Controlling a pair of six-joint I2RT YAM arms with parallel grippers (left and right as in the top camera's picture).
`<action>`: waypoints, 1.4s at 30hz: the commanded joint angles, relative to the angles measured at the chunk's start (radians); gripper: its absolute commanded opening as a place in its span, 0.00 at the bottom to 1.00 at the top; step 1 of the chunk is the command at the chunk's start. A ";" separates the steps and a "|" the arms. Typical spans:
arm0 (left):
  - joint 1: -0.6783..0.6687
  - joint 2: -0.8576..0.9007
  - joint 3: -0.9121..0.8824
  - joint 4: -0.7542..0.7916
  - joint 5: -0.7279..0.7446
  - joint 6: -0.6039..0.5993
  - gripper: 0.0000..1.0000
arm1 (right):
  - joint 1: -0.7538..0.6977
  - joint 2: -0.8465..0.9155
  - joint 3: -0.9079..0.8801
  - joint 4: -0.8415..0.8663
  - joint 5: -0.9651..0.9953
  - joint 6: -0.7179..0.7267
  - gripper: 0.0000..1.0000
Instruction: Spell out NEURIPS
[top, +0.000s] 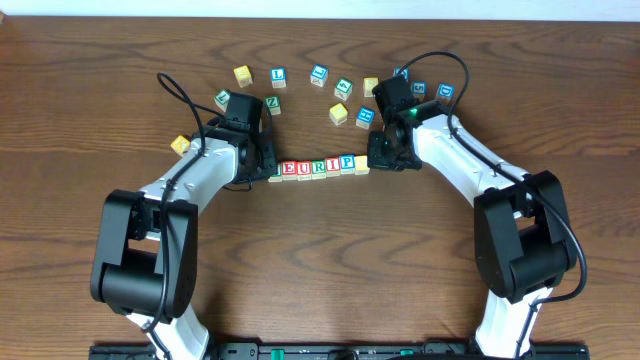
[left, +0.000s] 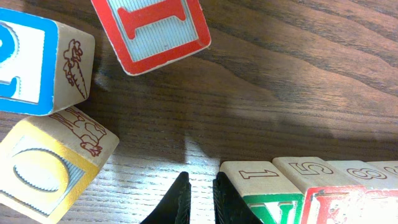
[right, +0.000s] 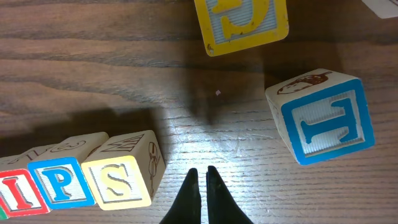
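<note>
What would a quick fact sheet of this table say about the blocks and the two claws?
Row: small wooden alphabet cubes, touching, in a line mid-table; E U R I P readable from overhead
Right end: yellow-faced S cube
Left end: green-lettered cube, letter cut off
Left gripper: shut, empty, beside the left end
Right gripper: shut, empty, beside the S cube
Loose cubes: scattered beyond the row
Surface: dark wooden table

The desk (top: 320, 250) is dark wood with the grain plain to see, smooth, with a soft sheen where the light falls. The row of cubes (top: 318, 167) is pale bare wood, matt, with painted faces. The letter panels look finely ribbed, as on the S cube (right: 118, 177). Both sets of jaws are matt black, plastic by the look. The left arm (top: 190, 180) and right arm (top: 458, 160) wear smooth, faintly glossy white shells.
</note>
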 joint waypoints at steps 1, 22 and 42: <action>0.000 0.011 -0.010 0.004 0.003 0.008 0.14 | -0.004 0.011 -0.008 -0.001 -0.006 -0.008 0.01; -0.002 0.011 -0.010 0.017 0.018 0.008 0.14 | -0.004 0.011 -0.008 0.014 -0.006 -0.016 0.01; -0.031 0.011 -0.010 0.054 0.017 0.009 0.14 | -0.004 0.011 -0.008 0.015 -0.011 -0.016 0.01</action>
